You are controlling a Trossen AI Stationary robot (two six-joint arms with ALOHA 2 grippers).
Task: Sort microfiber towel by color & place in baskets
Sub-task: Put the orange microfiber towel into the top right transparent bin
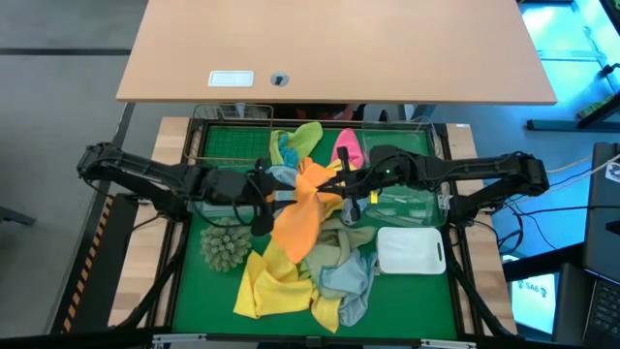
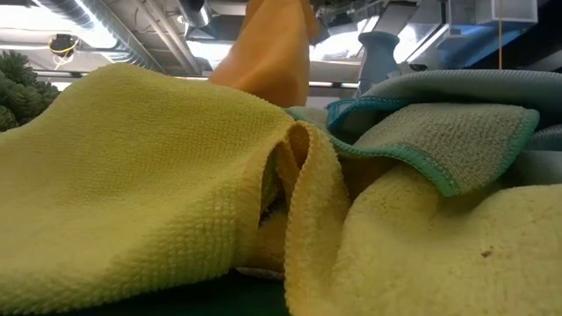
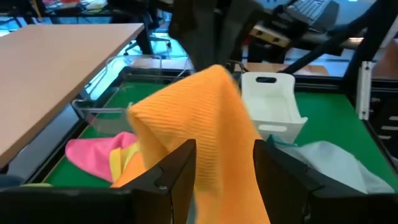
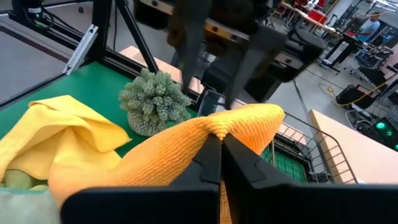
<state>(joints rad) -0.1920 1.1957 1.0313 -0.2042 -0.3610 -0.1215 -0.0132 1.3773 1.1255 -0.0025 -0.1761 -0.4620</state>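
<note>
Orange towel (image 1: 302, 215) lifted above the middle of the green mat (image 1: 194, 281), draped down from one pinch point. Right gripper (image 4: 221, 144) pressed together on the top fold of that orange cloth — seen in the right wrist view with fingers (image 4: 208, 163) closed tight over a ridge of fabric. Left gripper (image 3: 224, 163) just beside it on the other side, fingers (image 3: 180, 165) spread with the orange towel hanging between them; cannot tell whether touching the cloth. In the high view, both arms reaching inward from either side and meeting over the mat's centre.

Beneath and in front of the hanging cloth: a heap with a yellow towel (image 1: 266, 281) toward the left and a pale blue-grey towel (image 1: 344, 276) to its right, touching each other. Light green towel (image 1: 305, 136) and pink towel (image 1: 347, 147) farther back, near a wire basket (image 1: 228, 143) at the mat's back left. White basket (image 1: 412, 250) on the right side of the mat, just beside the heap; clear basket (image 1: 412, 206) right behind it, under the right arm. Spiky grey-green ball (image 1: 226, 247) on the left of the mat, close to the yellow towel.

Low view filled by yellow cloth up close, a teal-edged green towel (image 2: 448, 136) at right, orange fabric hanging behind — a small light-blue bottle (image 2: 378, 54) farther back.

Wooden table (image 1: 339, 48) beyond the mat.
</note>
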